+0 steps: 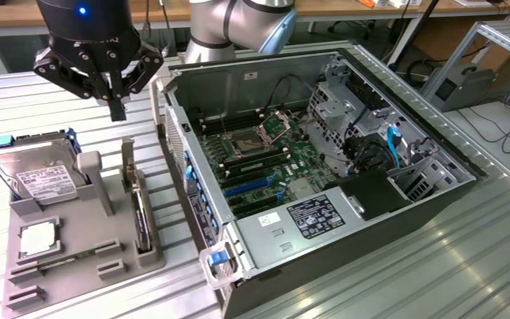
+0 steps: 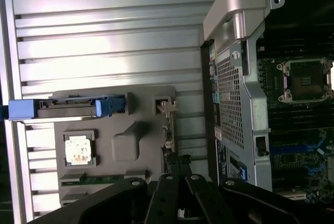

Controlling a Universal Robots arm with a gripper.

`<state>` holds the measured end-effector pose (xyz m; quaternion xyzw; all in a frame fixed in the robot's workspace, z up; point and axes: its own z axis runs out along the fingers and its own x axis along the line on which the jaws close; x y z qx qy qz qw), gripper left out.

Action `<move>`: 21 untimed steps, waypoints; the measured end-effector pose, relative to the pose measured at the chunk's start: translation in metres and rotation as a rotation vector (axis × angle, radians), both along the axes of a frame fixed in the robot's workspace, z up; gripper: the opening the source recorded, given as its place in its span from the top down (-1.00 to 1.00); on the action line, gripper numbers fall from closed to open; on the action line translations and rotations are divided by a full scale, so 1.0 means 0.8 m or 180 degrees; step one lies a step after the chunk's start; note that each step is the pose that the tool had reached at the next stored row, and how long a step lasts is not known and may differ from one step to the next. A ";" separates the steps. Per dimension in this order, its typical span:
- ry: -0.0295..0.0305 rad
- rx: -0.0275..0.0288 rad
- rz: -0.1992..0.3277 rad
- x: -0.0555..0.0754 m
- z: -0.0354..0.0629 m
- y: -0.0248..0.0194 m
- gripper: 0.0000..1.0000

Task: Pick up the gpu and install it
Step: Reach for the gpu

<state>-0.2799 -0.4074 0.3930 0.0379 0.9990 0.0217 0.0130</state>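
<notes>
The claw [image 1: 117, 111], fingers pressed together and empty, hangs over the tabletop [image 1: 16, 100]. At its six o'clock the gpu [image 1: 139, 219] stands on edge in the grey holder [image 1: 78, 266]; the open computer case [image 1: 281, 266] lies at three o'clock.

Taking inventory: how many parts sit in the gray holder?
4: hard drive at the back, CPU chip before it, memory stick in front, gpu on edge at the exterior view's right.

The gpu [image 1: 141, 219] stands in the tray [image 1: 76, 264] beside the computer case [image 1: 197, 86].
</notes>
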 end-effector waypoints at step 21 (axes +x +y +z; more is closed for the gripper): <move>0.0000 0.0000 0.0000 -0.013 0.000 -0.0623 0.79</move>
